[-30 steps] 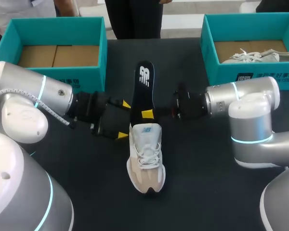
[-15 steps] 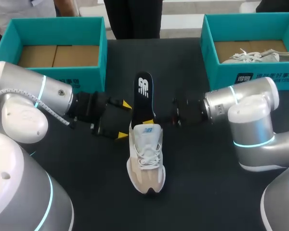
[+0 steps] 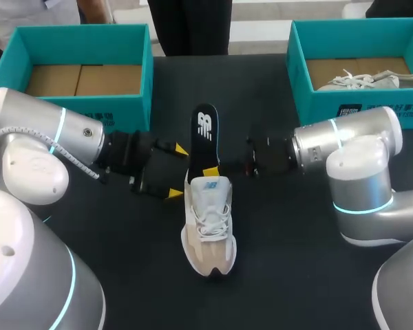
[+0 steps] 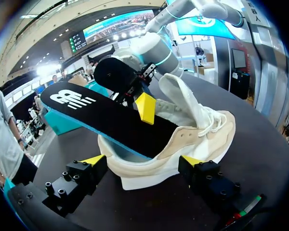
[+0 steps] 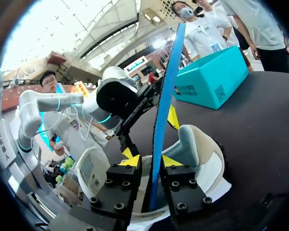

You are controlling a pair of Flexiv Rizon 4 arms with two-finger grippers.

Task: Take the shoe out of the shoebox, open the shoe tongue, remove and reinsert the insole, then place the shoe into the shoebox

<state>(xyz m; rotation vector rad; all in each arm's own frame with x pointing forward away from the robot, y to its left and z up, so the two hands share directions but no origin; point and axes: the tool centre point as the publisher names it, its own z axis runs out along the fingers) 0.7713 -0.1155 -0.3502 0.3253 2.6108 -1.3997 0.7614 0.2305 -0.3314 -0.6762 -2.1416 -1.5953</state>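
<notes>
One shoe (image 3: 208, 227) in the middle of the black table (image 3: 282, 268). Lies flat on its sole, toe toward the robot, heel away. White on top with white laces, sandy tan along the sides and toe, thick white sole, a dark patch right at the toe tip. White tongue (image 4: 183, 96) lifted up off the laces, with a small blue mark on it.

Long black insole (image 3: 206, 130) half in and half out of the shoe. One end down inside the heel hole, the other end sticking up and out past the heel. Black on top with a big white mark, blue along the thin edge.

Right gripper (image 5: 151, 161) just behind the heel, on the shoe's right side. Fingers close together, pinching the insole from both sides, right above the heel hole.

Left gripper (image 4: 143, 161) at the shoe's left side, by the heel. Fingers spread wide apart, yellow tips right at the shoe's side, not squeezing anything. One tip level with the laces, the other past the heel next to the insole.

Two blue-green boxes well past the heel. Left box (image 3: 146, 75) off to the shoe's left, brown card on its floor. Right box (image 3: 316, 106) off to the shoe's right, with another pale shoe (image 3: 361, 80) inside.
</notes>
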